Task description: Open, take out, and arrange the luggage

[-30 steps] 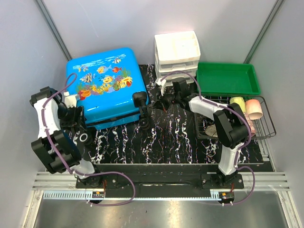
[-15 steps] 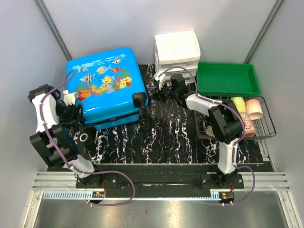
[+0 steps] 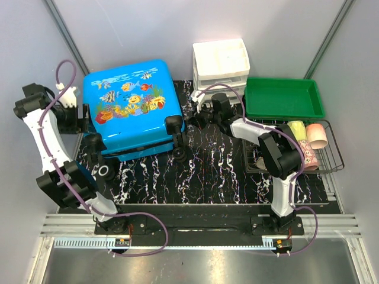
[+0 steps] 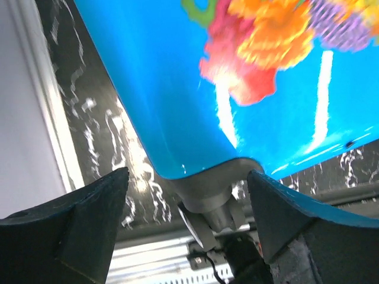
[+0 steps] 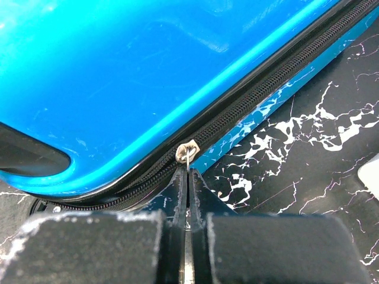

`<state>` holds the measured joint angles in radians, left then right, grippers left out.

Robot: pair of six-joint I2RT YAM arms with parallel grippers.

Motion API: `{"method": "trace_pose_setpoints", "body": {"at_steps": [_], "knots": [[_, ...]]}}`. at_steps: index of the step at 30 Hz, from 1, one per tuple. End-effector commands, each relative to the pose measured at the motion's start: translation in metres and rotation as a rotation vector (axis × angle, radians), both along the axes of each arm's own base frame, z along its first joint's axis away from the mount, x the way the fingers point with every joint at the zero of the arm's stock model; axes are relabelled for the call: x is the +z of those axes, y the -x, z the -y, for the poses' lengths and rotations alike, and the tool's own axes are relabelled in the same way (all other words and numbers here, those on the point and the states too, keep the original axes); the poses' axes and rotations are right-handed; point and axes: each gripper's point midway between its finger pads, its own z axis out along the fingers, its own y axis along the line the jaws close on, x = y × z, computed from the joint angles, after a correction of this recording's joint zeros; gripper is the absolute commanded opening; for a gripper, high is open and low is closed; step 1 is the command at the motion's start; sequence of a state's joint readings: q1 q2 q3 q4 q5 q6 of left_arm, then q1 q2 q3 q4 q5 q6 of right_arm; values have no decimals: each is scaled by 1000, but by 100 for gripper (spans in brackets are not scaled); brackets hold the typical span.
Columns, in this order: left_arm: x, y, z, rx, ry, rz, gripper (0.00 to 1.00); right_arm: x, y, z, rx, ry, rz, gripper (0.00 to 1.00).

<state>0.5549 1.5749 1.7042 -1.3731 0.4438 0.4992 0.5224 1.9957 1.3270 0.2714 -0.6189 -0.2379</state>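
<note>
The luggage [image 3: 130, 109] is a bright blue hard-shell case with a fish print. It lies flat on the mat with its lid down. My right gripper [image 3: 196, 120] is at the case's right side. In the right wrist view my right gripper [image 5: 188, 173] is shut on the metal zipper pull [image 5: 187, 152] of the black zip running along the blue shell [image 5: 118, 71]. My left gripper [image 3: 83, 116] is at the case's left edge. In the left wrist view my left gripper [image 4: 188, 174] stands open, with a blue corner [image 4: 177, 89] and a grey wheel mount [image 4: 213, 204] between its fingers, untouched.
A white three-drawer organiser [image 3: 220, 62] stands at the back, right of the case. A green tray [image 3: 284, 97] lies beside it. A wire basket [image 3: 328, 155] with cups sits at the right edge. The black marbled mat [image 3: 213, 171] covers the table.
My left arm has swung back and to the left along the case's left side, and its jaws have opened wider. My right gripper has shifted slightly toward the back, still shut on the pull.
</note>
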Motion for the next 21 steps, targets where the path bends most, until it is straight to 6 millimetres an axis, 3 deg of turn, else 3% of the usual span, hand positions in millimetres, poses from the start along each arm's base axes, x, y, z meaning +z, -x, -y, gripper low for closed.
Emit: {"method": "trace_pose_setpoints", "body": {"at_steps": [1,3,6,7,9,10,12,13,16,19,21], "knots": [[59,-31,10,-41,-16,248,87,32,69,-62,200,-90,-7,0],[71,-29,20,-50,-30,282,88,35,84,-76,224,-104,-18,0],[79,-22,56,-130,-3,318,94,36,105,-91,240,-122,-51,0],[71,-19,79,-192,27,300,95,36,119,-100,259,-127,-69,0],[72,-6,105,-254,48,313,97,38,133,-107,276,-135,-76,0],[61,3,131,-314,97,280,99,39,142,-111,287,-140,-95,0],[56,20,155,-366,125,274,99,44,147,-112,285,-151,-102,0],[41,31,176,-411,168,225,99,45,149,-112,282,-153,-109,0],[17,52,198,-428,190,185,99,49,149,-110,241,-157,-122,0],[-6,69,204,-413,168,137,99,50,140,-105,182,-151,-93,0],[-16,70,204,-370,149,124,99,47,133,-103,149,-146,-76,0]]}}
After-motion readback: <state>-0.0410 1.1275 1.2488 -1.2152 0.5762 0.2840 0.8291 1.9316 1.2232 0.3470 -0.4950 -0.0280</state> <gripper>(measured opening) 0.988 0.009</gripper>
